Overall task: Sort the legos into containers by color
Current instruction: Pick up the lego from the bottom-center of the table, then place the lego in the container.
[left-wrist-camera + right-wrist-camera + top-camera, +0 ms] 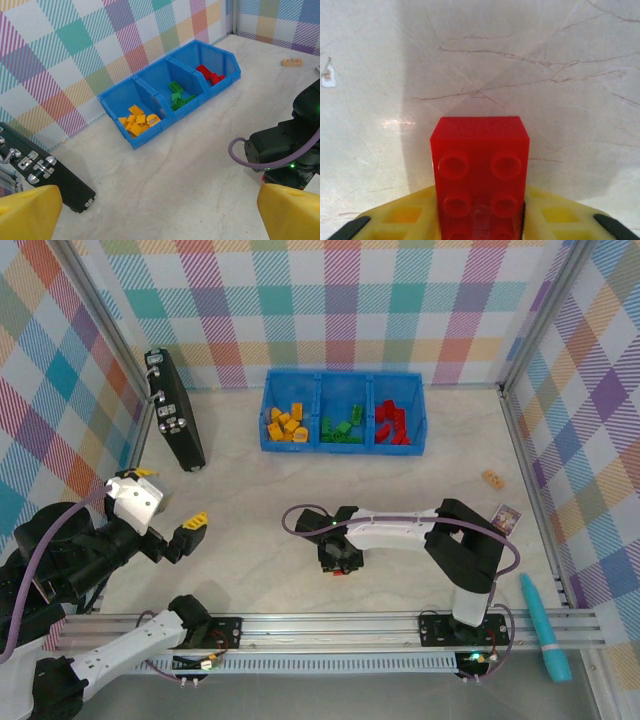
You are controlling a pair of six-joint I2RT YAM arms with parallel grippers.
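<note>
Blue bin [345,447] sits at 12 o'clock on the table [260,490], against the back wall, with three compartments side by side.
- left compartment [285,390]: a pile of yellow-orange bricks [285,424]
- middle compartment [345,390]: green bricks [343,427]
- right compartment [398,388]: red bricks [392,423]

No mixed colours in any compartment, as far as the overhead and left wrist views show.

Right gripper [340,565] is just toward 6 o'clock from table centre, well apart from the bin. It's clamped on a single red brick [480,165]. In the right wrist view the yellow fingers [402,217] press both long sides. The brick is two studs wide, glossy, stud side facing the camera. Four studs are fully visible and the rest sit down between the fingers. From overhead the wrist covers it, leaving only a red sliver.

Left gripper [168,497] is at 8 o'clock with jaws spread wide, holding nothing. Its wrist camera looks across the table at the bin.

Other items:
- black slab device [175,408] at 10 o'clock, beside the bin's left end but not touching
- tan brick-like piece [493,478] at 3 o'clock
- small printed card [506,517] just toward 5 o'clock from it, near the right arm's elbow
- teal pen-shaped object [545,628] at 5 o'clock, lying over the front rail

A purple cable [300,515] loops off the right wrist on its 9 o'clock side.
</note>
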